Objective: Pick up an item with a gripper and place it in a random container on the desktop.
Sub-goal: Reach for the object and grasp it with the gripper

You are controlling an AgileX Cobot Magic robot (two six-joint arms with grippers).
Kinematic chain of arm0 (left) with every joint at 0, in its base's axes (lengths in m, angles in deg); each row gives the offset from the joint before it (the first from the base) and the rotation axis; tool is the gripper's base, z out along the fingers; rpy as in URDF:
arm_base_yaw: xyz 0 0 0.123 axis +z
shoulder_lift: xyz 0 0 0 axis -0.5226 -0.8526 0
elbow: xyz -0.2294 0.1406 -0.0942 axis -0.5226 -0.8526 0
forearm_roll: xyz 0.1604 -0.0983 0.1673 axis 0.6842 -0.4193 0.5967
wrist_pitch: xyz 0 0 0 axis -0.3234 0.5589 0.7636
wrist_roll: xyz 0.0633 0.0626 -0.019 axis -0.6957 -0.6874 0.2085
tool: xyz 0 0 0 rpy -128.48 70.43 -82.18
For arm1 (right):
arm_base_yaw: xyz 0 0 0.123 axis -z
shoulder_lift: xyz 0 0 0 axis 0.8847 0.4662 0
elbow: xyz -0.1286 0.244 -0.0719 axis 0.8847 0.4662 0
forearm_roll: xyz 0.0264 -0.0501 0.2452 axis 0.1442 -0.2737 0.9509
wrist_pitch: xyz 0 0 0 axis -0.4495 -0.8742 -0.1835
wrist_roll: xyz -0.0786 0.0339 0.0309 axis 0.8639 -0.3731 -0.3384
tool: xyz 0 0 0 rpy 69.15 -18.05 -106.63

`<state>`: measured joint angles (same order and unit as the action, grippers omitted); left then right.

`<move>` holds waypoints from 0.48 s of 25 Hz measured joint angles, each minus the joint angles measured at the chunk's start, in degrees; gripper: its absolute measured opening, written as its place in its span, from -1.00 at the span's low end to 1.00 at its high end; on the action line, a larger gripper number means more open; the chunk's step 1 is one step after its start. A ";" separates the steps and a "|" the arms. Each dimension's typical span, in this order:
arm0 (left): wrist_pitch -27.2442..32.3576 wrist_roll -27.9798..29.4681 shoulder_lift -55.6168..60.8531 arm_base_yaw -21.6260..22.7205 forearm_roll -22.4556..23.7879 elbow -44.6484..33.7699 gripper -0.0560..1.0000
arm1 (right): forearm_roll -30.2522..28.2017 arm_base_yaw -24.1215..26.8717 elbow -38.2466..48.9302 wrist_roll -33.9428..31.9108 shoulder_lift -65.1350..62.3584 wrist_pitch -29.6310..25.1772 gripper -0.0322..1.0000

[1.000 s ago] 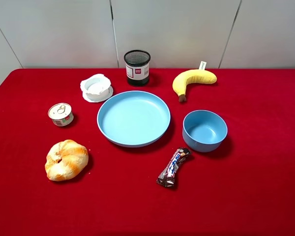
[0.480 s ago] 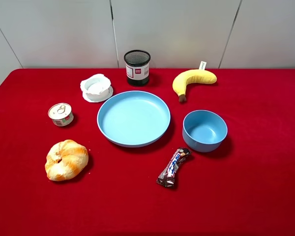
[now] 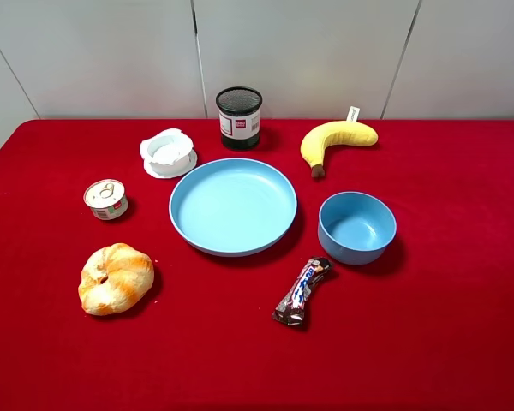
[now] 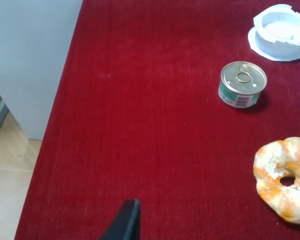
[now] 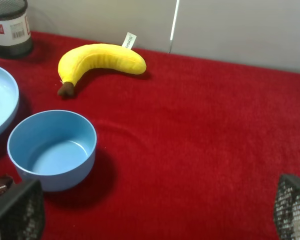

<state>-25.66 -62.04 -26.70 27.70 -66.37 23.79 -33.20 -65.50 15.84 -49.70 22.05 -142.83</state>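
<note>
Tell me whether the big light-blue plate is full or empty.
Empty. The plate shows only its bare blue floor, and the banana lies outside it on the red cloth.

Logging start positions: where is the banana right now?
In the exterior high view the banana lies back right on the red desktop, right of the black mesh cup and behind the small blue bowl.

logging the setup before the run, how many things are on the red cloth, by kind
Food items: 3 (banana, croissant, chocolate bar)
Open containers: 3 (blue plate, blue bowl, black mesh cup)
Sealed cans: 1 (tin can)
Other: 1 (white plastic dish)
Total: 8
</note>
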 joint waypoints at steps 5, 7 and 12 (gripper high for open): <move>0.00 0.00 0.00 0.00 0.00 0.00 0.96 | 0.00 0.00 0.00 0.00 0.00 0.00 0.41; 0.00 0.00 0.00 0.00 0.00 0.00 0.96 | 0.00 0.00 0.00 0.00 0.00 0.00 0.41; 0.00 0.00 0.00 0.00 0.00 0.00 0.96 | 0.23 0.00 -1.14 0.00 0.81 0.00 0.41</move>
<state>-25.66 -62.04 -26.70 27.70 -66.37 23.79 -32.96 -65.50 14.69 -49.70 22.86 -142.83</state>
